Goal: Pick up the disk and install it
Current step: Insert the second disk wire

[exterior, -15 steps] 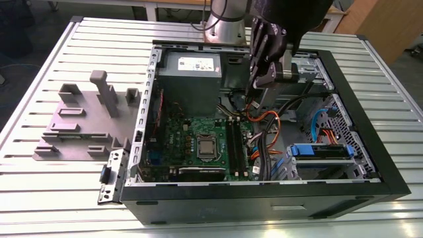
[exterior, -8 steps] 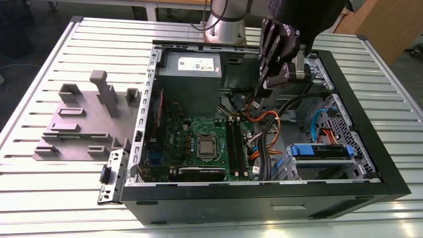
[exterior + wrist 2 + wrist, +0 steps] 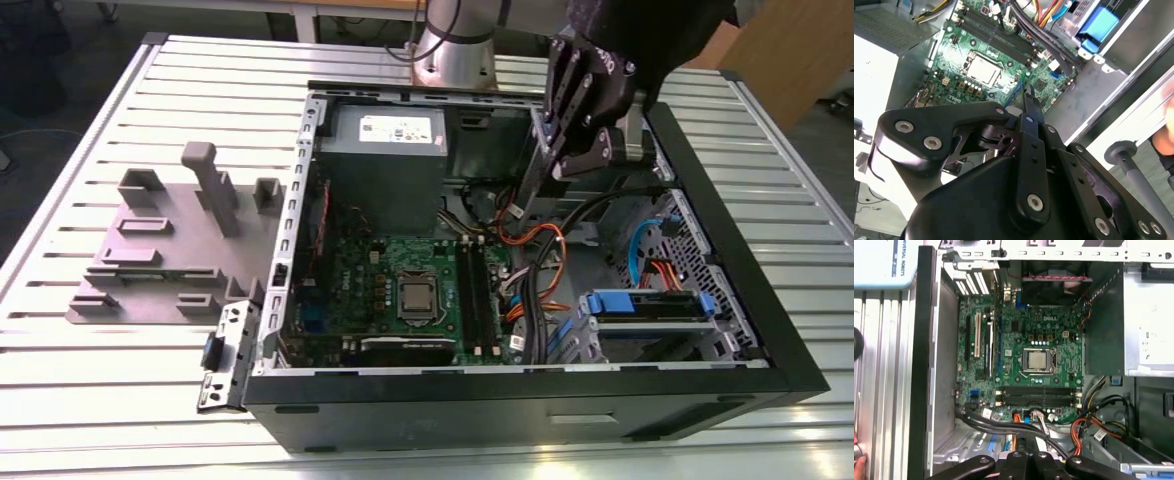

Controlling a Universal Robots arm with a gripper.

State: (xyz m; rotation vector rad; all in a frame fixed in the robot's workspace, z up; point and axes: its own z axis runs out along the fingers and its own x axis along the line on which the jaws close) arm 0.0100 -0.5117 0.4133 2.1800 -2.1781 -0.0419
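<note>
My end effector [image 3: 577, 160] hangs over the open case [image 3: 534, 400], above its cables [image 3: 534, 250]. It is closed. The disk [image 3: 647, 305] sits in the bay.

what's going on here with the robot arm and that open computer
A robot arm's gripper hangs over an open computer case lying on a slatted metal table. Its fingers look drawn together with nothing between them. The green motherboard is exposed. A blue drive carrier sits in the bay at the exterior view's right; whether it holds the disk I can't tell.
</note>
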